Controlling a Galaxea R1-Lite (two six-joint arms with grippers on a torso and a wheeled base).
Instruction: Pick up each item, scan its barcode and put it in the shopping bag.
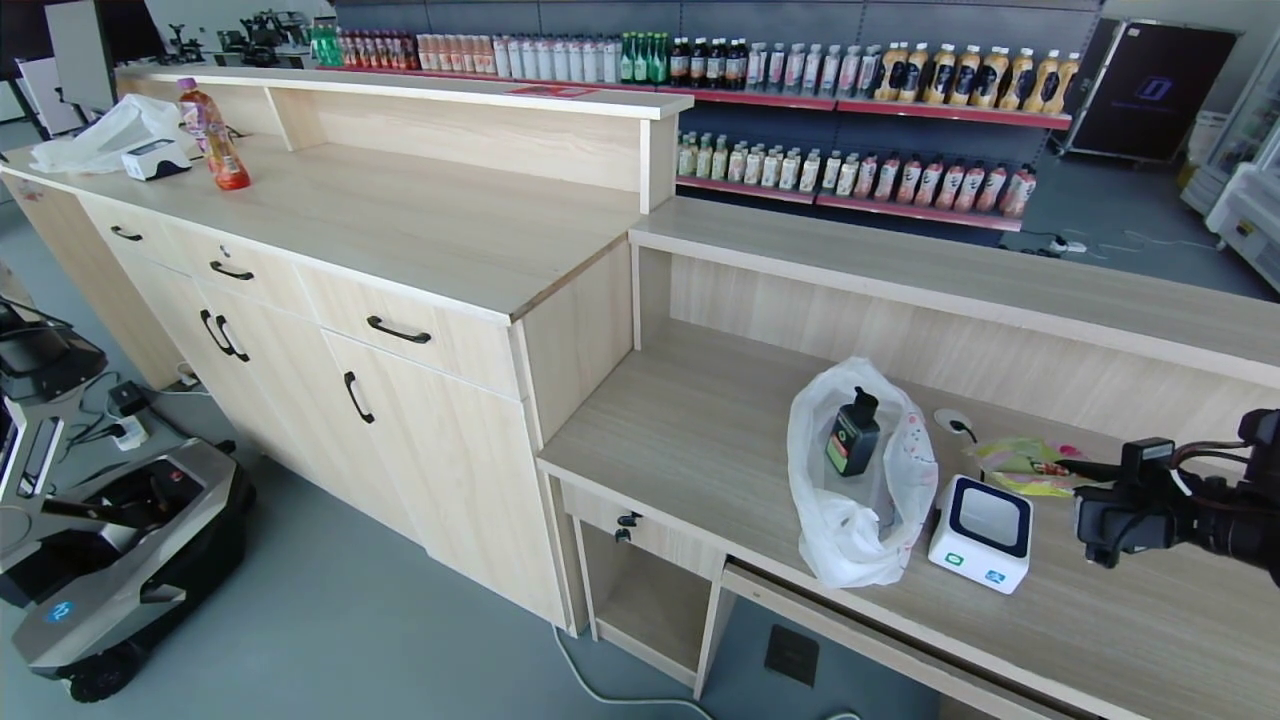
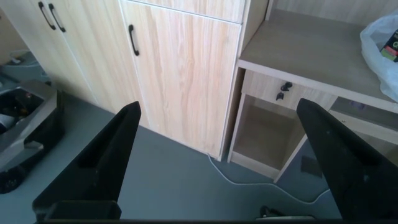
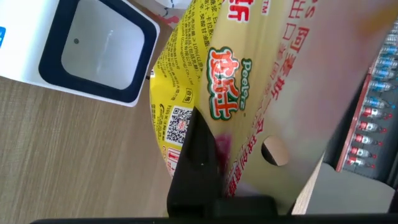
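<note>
Two grippers logged. Right gripper (image 1: 1085, 470), at the right edge of the head frame, pinches a yellow snack packet (image 1: 1015, 462). The right wrist view has one dark finger pressed flat on the packet's printed face. The packet sits up and right of the white scanner (image 1: 982, 530), over the low desk (image 1: 700, 430); cannot tell whether it touches the desk top. Shopping bag (image 1: 860, 520), white plastic, lies on the desk at lower right of centre, just left of the scanner and apparently touching it, mouth open. Inside it is one dark bottle (image 1: 853, 437) with a green label, upright. Left gripper (image 2: 219, 109) has its fingers spread wide with nothing between them, over grey floor (image 2: 174, 174) in front of the wooden cabinet doors (image 2: 180, 68). Upper left of the head frame: tall counter (image 1: 400, 210) carrying an orange drink bottle (image 1: 222, 140), a second white bag (image 1: 95, 135) and a second scanner (image 1: 155, 158).
</note>
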